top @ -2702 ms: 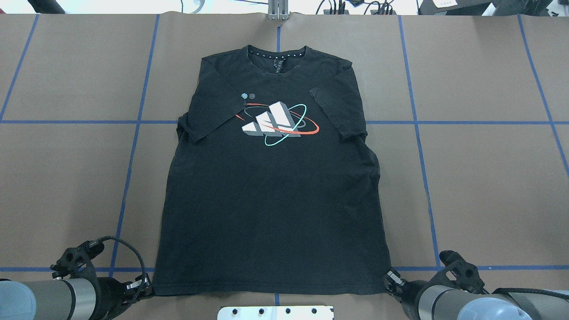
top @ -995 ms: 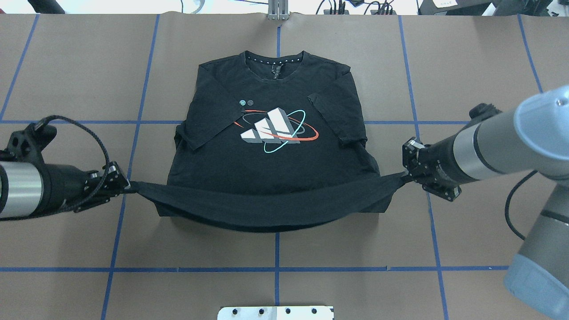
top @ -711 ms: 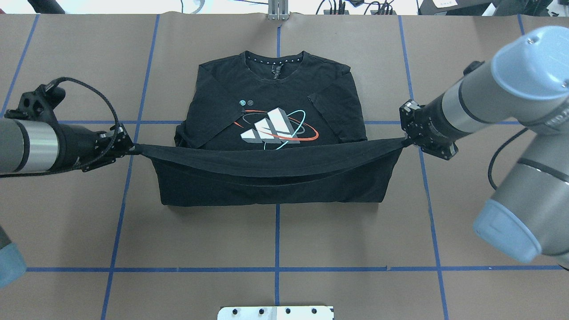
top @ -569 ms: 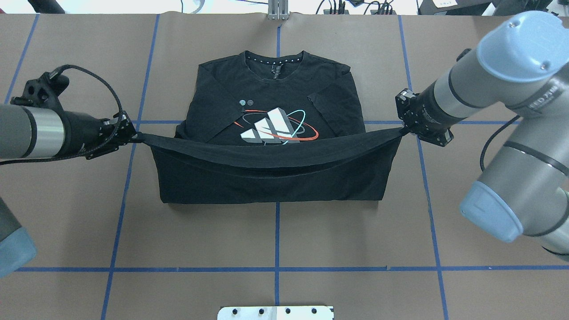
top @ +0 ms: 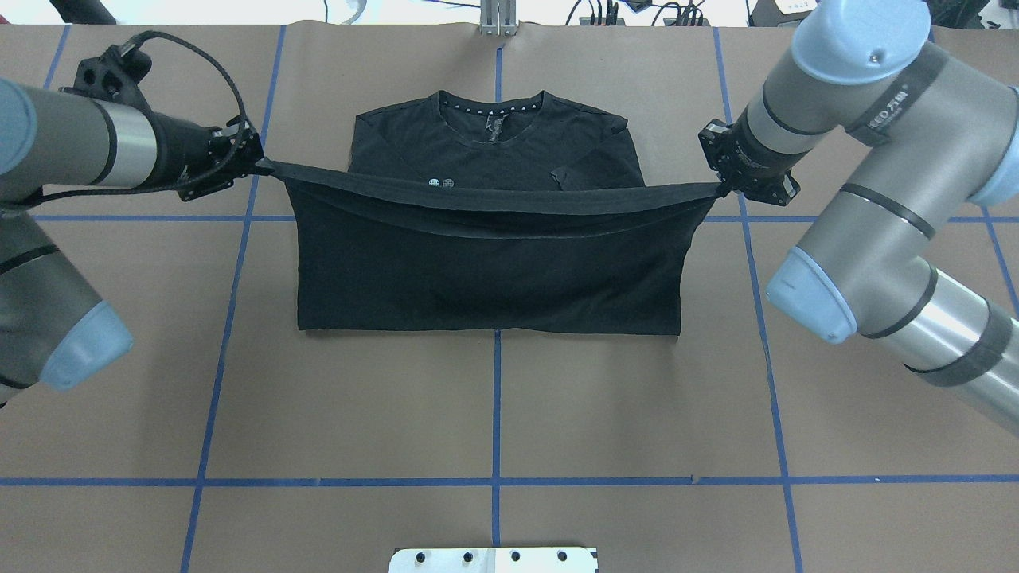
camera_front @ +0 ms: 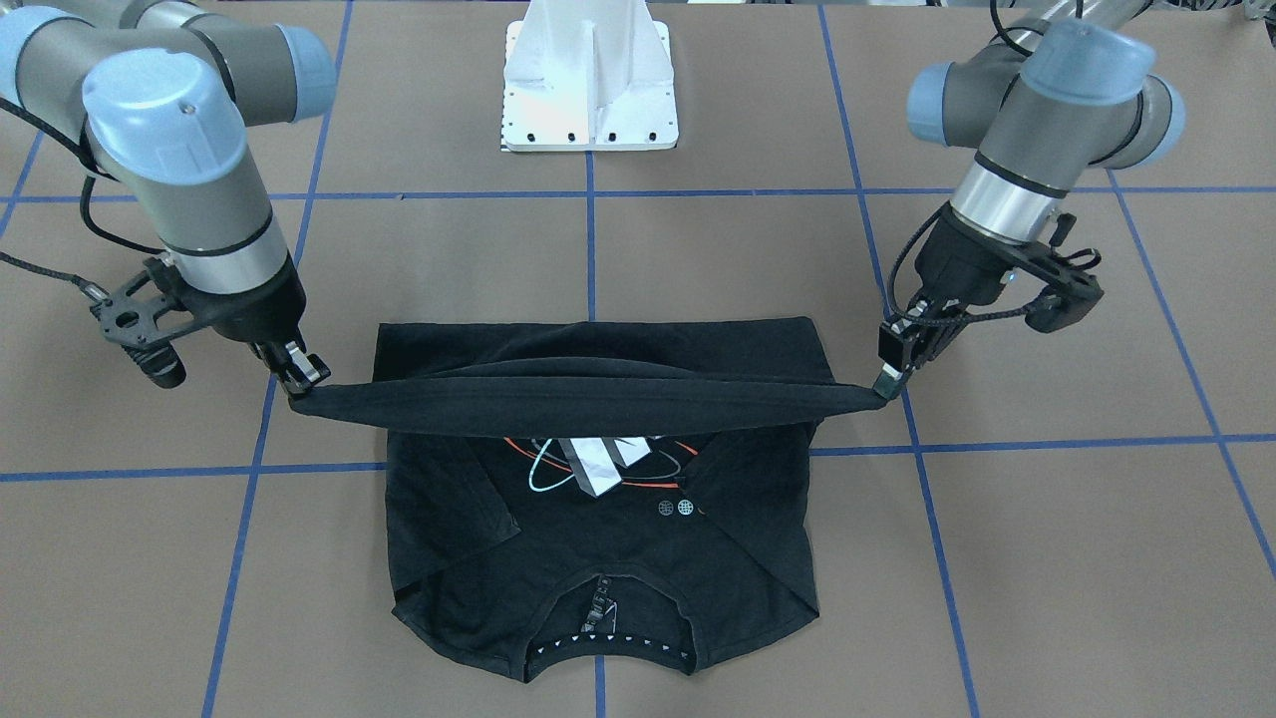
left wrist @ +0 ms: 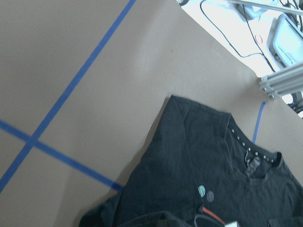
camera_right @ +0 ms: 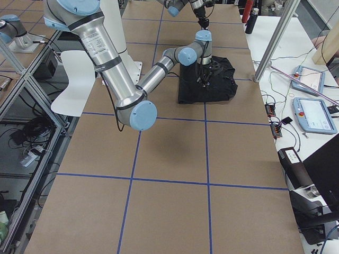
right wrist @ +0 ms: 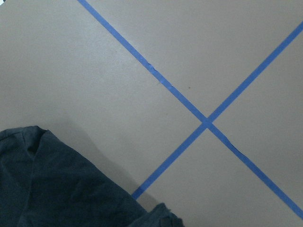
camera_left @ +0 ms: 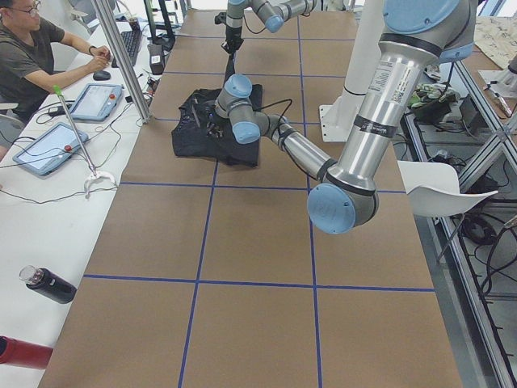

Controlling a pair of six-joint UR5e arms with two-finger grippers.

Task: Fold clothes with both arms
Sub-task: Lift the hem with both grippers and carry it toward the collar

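Tee (top: 489,270) hem, taut black band, gripped: L end effector (top: 261,165), R end effector (top: 722,189), seemingly

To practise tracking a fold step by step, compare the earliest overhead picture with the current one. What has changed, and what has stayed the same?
The left end effector and right end effector, holding the T-shirt's bottom corners, carried the hem away from the robot, over the graphic, nearly to the collar. Collar and shoulders stayed flat in place.
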